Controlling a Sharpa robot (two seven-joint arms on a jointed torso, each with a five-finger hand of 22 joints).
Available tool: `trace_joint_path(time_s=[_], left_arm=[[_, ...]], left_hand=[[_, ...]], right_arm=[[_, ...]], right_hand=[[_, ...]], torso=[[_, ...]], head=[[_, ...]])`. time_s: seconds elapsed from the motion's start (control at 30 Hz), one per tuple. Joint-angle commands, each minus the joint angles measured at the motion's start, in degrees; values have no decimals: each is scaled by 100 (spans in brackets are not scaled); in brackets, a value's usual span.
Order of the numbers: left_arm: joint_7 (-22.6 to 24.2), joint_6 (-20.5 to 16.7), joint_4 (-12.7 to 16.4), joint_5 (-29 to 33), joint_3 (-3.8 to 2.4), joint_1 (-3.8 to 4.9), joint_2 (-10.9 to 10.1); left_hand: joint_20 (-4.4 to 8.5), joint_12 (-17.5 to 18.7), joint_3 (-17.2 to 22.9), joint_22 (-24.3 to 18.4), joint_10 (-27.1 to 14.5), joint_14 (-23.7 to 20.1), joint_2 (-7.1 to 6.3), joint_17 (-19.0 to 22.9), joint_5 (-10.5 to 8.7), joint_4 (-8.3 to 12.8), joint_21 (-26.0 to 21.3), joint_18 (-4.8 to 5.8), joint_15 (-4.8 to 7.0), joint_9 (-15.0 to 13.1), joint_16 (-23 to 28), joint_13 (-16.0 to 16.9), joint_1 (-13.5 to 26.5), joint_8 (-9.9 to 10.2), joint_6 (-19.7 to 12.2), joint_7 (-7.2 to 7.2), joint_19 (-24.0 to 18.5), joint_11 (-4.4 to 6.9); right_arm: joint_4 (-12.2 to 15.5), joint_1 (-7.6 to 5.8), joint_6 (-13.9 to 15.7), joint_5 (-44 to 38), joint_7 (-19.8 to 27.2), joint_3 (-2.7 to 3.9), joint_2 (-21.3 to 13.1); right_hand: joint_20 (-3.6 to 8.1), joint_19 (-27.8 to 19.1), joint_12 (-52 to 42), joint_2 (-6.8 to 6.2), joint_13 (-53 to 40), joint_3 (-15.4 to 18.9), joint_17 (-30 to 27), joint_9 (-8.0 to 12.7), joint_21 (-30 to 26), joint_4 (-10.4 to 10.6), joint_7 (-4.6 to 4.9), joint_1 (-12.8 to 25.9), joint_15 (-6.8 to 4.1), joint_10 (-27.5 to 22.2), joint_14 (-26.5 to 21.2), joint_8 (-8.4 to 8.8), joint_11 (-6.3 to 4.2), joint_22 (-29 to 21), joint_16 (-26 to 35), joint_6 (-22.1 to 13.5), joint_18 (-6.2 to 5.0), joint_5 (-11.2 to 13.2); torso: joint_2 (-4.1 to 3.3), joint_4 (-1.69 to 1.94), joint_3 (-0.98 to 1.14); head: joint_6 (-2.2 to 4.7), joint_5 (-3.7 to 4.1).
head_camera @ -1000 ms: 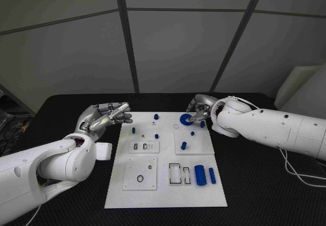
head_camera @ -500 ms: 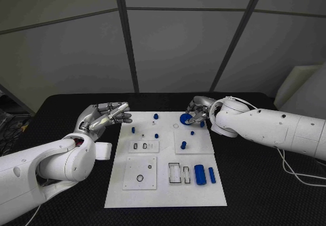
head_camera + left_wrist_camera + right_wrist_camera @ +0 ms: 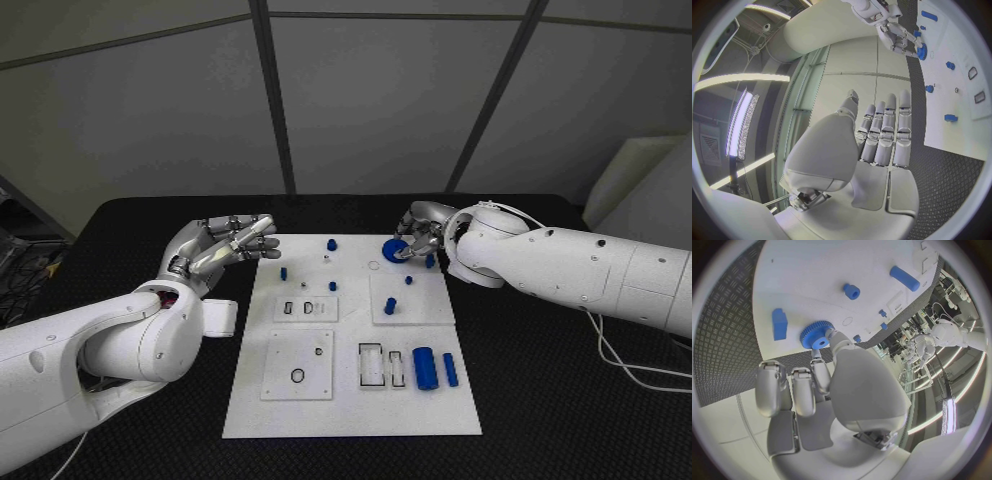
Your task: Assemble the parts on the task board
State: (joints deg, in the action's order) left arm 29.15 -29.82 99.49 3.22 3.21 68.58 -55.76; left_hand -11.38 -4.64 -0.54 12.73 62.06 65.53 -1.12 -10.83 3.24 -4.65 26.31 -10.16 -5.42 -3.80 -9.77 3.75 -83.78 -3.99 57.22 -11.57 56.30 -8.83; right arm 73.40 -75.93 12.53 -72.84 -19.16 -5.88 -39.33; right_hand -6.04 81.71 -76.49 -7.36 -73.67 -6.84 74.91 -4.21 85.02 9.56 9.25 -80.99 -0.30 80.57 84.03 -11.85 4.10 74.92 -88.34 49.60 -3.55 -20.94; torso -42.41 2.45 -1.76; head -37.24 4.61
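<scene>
The right robot hand [image 3: 420,238] pinches a blue gear [image 3: 394,252] between thumb and a finger at the far right part of the task board [image 3: 353,400]; the gear is a round toothed disc with a raised hub and a centre hole, seen clearly in the right wrist view [image 3: 817,334]. Just beside it stands a small blue block [image 3: 779,323]. The left robot hand [image 3: 219,247] hovers over the tabletop [image 3: 144,230] beyond the board's far left corner, holding nothing, fingers straight and side by side. Near the board's right near corner lie a thick blue cylinder [image 3: 426,369] and a thinner blue bar [image 3: 450,371], beside two rectangular slots [image 3: 381,367].
</scene>
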Motion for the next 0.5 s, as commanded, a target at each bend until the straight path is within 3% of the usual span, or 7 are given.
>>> trace_joint_path(time_s=[0.03,0.1,0.23,0.5], left_arm=[[7,56,6,-13,-5,5,-4],[7,56,4,-13,-5,5,-6],[6,59,2,-12,-5,5,-7],[0,73,0,96,-5,4,-9]], left_hand=[[-5,37,-11,6,-38,17,5,-5,-24,31,24,-17,-33,8,19,-8,42,24,-8,-40,30,-6],[-5,37,-11,6,-38,17,5,-5,-24,31,24,-17,-33,8,19,-8,42,24,-8,-40,30,-6],[-5,37,-11,6,-38,17,5,-5,-24,31,24,-17,-33,8,19,-8,42,24,-8,-40,30,-6],[-7,45,-16,8,-45,19,9,-12,-24,45,26,-17,-35,8,30,-8,43,28,-14,-47,26,-11]], right_arm=[[-15,13,-45,-34,-75,-12,11],[-13,15,-1,-127,-68,-12,14],[-1,20,90,-288,-57,-12,24],[32,30,321,-524,-52,-13,35]], right_hand=[[-26,20,-64,112,-57,-86,1055,-18,16,-24,-9,-45,26,61,500,-70,-6,231,-28,99,88,35],[-22,28,-118,173,-123,-155,1063,-25,21,-76,-19,-112,19,94,502,-120,-16,246,-30,182,90,123],[1,45,-195,271,-220,-380,1083,-21,32,-181,-48,-253,-4,139,506,-180,-42,276,-36,325,95,633],[22,69,-277,274,-327,-630,1098,-8,47,-282,-87,-302,-30,194,508,-227,-74,319,-40,472,104,665]], torso=[[3,3,0],[4,2,1],[2,-1,1],[5,-1,0]], head=[[-19,10],[-29,10],[-31,7],[-34,5]])
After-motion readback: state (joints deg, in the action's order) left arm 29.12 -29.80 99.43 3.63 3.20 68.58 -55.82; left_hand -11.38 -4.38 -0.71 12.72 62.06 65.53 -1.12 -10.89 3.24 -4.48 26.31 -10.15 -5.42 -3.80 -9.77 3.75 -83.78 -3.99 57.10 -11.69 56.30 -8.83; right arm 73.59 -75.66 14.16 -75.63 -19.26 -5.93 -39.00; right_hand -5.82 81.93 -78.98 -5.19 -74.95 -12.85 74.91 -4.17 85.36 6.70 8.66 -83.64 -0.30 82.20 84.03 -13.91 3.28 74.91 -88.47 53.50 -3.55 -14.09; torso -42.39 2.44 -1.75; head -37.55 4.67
